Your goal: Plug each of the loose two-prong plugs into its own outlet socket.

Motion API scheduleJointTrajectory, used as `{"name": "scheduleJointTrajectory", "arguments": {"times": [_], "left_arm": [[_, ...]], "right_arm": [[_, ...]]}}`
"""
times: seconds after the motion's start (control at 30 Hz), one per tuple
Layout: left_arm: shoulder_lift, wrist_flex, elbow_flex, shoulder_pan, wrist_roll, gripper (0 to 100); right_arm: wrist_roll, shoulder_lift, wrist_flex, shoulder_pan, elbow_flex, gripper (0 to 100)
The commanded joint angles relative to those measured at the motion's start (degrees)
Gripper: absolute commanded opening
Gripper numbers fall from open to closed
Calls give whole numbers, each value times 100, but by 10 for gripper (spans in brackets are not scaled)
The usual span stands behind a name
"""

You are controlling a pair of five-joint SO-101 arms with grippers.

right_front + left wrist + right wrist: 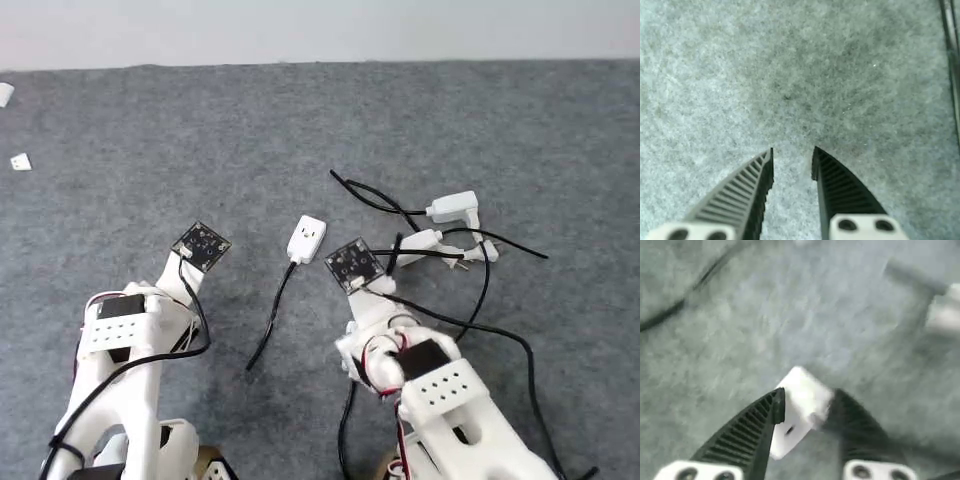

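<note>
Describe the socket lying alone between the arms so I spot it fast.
On the grey carpet, look between the left arm and the right arm. The white socket lies there, a small block with one black cord trailing back toward them. Unlike the white pieces to its right, it sits alone, clear of the cord tangle.

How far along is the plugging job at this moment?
Done: nothing looks mated; the outlet socket lies empty on the carpet. In hand: the right jaws grip a white connector block; the left jaws are open over bare carpet. Left: every joining, including the loose white cord ends beside the right arm.
</note>
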Motion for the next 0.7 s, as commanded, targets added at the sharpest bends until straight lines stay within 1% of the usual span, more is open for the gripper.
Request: {"name": "scheduleJointTrajectory", "arguments": {"times": [0.0,0.1,0.2,0.33,0.4,0.53,0.67], "left_arm": [[-141,-88,-127,-35,26,115],[-141,-88,-127,-35,26,115],[-141,-88,-127,-35,26,115],[-141,-88,-127,-35,26,115],[-141,-88,-127,-35,26,115],[-141,-88,-127,-44,26,115],[-141,-88,-127,-44,26,115]], "right_arm": [[-492,-66,171,-286,-431,248],[-510,-57,136,-532,-440,248],[-527,189,92,-576,-484,251],[-826,1218,-22,-576,-932,251],[-862,1868,-4,-549,-1275,250],[-826,2703,224,-541,-1802,248],[-501,2800,207,-541,-1820,234]]}}
